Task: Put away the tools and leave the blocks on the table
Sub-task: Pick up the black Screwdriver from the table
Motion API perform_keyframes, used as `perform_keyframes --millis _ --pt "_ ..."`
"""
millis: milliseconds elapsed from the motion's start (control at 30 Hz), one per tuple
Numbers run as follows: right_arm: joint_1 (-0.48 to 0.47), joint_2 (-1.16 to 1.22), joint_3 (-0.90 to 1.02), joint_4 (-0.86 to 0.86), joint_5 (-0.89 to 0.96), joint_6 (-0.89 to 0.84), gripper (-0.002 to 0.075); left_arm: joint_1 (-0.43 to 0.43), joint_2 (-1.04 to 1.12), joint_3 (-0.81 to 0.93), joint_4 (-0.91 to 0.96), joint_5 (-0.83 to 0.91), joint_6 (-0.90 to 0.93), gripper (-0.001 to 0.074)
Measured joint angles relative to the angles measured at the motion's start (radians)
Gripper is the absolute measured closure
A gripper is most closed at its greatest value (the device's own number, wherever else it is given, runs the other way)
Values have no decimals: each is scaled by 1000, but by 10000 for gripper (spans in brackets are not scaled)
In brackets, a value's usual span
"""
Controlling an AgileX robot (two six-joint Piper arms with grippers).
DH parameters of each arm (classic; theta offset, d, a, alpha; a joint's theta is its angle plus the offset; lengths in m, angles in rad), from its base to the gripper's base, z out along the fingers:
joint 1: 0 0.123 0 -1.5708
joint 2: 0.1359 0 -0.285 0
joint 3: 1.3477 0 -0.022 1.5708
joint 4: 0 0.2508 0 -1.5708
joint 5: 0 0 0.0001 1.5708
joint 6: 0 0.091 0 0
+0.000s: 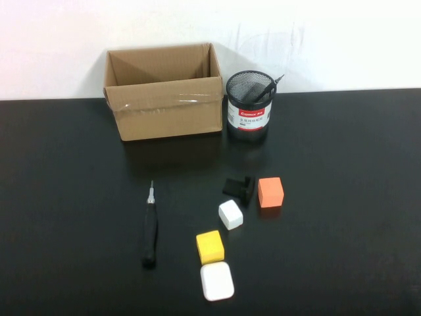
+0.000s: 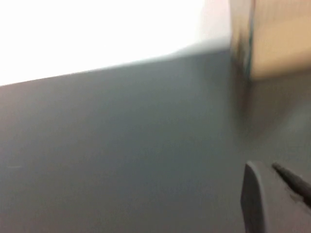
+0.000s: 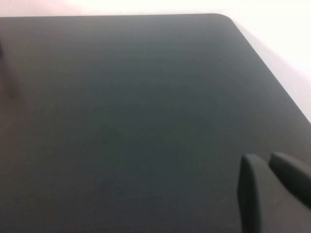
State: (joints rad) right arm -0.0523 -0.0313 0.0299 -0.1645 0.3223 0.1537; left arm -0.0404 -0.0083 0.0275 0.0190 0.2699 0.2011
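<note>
High, left claw (image 2: 266,171) (right claw (image 3: 265,162) too).

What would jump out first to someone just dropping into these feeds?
The open cardboard box at the back, beside the black mesh cup, which already holds dark tools. In front lies the black-handled screwdriver, left of the orange cube, yellow cube and white cube. Left gripper and right gripper are off the high view, over bare table.
</note>
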Motion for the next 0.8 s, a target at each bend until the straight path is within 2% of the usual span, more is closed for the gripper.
perform_keyframes --millis 133,300,600,800 --pt "0 0 0 0 0 0 732 0 0 0 -260 -179 -223 738" --pt "0 0 0 0 0 0 732 0 0 0 -376 -401 -294 738" --pt "0 0 0 1 0 0 732 0 0 0 -354 -862 -302 738" --pt "0 0 0 1 0 0 732 0 -2 -108 -231 -891 -297 738"
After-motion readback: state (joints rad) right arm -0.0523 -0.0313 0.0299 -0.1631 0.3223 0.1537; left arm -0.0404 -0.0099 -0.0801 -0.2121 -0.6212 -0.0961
